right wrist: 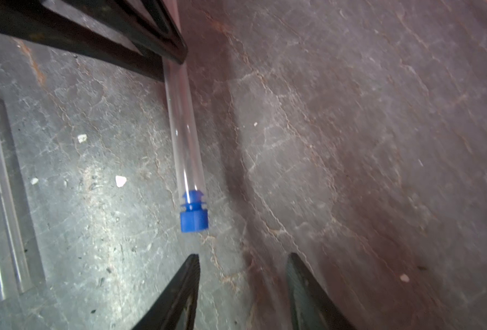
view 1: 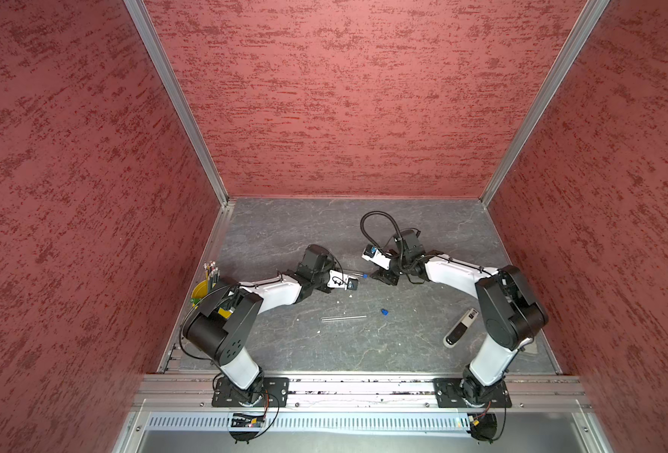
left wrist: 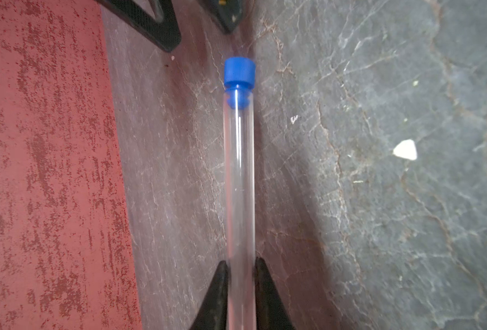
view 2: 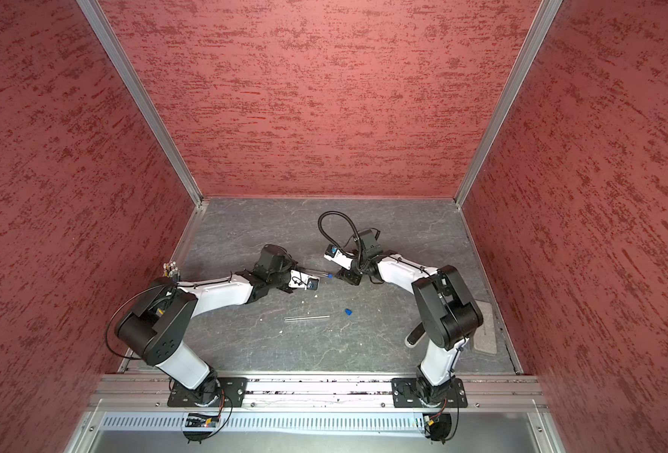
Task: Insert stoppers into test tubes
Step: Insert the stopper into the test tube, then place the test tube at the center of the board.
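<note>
Mid-table, my left gripper [left wrist: 240, 267] is clenched on one test tube [left wrist: 239, 177], roughly level. Blue stopper [left wrist: 239, 73] sits in its mouth, plug inside, cap out; fully seated, probably, hard to tell. My right gripper [right wrist: 242, 265] is released, empty, just short of that stopper. Second tube [view 1: 343, 318] lies flat on the table [view 1: 269, 231] nearer my bases, loose stopper [view 1: 384, 312] near its end, not touching.

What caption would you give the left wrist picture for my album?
Left gripper clamps a clear test tube, blue stopper pushed into its mouth.
</note>
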### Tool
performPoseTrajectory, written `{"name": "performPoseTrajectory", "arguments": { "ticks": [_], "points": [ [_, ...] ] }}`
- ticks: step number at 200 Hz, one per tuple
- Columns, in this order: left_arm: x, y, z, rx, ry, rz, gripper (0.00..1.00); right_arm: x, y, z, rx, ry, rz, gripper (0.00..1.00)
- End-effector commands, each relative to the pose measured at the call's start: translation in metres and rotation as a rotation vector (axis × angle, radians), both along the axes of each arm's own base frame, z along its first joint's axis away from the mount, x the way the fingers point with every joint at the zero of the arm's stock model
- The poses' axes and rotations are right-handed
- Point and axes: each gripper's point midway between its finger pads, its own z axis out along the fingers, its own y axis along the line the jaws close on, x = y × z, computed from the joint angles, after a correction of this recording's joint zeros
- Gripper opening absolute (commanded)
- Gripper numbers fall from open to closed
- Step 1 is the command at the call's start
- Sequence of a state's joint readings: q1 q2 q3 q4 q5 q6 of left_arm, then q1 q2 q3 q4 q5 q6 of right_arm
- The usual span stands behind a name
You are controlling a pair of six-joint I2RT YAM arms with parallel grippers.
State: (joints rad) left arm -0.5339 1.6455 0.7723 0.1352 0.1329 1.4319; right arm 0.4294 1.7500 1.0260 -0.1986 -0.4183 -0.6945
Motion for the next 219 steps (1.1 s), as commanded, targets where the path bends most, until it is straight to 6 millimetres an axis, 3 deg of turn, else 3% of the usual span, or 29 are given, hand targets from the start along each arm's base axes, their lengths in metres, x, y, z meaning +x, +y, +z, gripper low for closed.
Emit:
{"name": "performPoseTrajectory", "arguments": {
  "ticks": [1, 219],
  "points": [
    [-0.001, 0.0, -0.01, -0.007, 0.053, 0.009, 0.17, 0.009, -0.01, 0.017, 0.012, -0.058, -0.043, 0.52],
    [-0.002, 0.005, -0.031, 0.02, 0.176, 0.053, 0.17, 0.011, -0.026, 0.024, 0.007, -0.088, -0.08, 0.52]
  ]
}}
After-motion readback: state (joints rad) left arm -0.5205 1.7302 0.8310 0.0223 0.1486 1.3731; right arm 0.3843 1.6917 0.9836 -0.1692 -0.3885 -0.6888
